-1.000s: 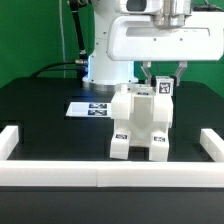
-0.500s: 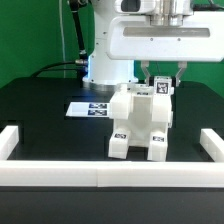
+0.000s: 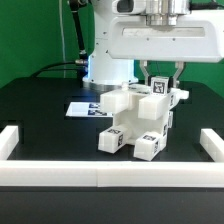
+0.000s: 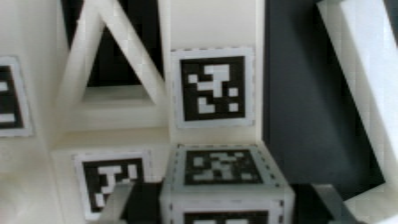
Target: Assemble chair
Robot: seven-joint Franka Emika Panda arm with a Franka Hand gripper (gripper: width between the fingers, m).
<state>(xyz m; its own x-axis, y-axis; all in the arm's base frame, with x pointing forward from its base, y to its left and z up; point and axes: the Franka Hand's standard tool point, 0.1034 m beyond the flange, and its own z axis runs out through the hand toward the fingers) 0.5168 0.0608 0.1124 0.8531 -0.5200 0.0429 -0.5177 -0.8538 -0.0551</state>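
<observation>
The white blocky chair (image 3: 132,122) hangs turned partly sideways over the black table, its tagged leg ends pointing toward the front and the exterior view's left. My gripper (image 3: 160,84) comes down from above and is shut on a tagged white block at the chair's upper right end (image 3: 160,90). In the wrist view that tagged block (image 4: 221,180) sits between my dark fingers (image 4: 146,202), and beyond it lie the chair's white bars with a large tag (image 4: 214,88). Whether the chair touches the table cannot be told.
The marker board (image 3: 84,107) lies flat on the table behind the chair, toward the exterior view's left. A white rail (image 3: 100,176) borders the table along the front, with short stubs at the left (image 3: 10,140) and right (image 3: 212,142). The arm's base (image 3: 105,60) stands at the back.
The chair pointed its legs toward the front before; now it is turned, its leg ends swung toward the exterior view's left and front. My gripper stays shut on the same top block.
</observation>
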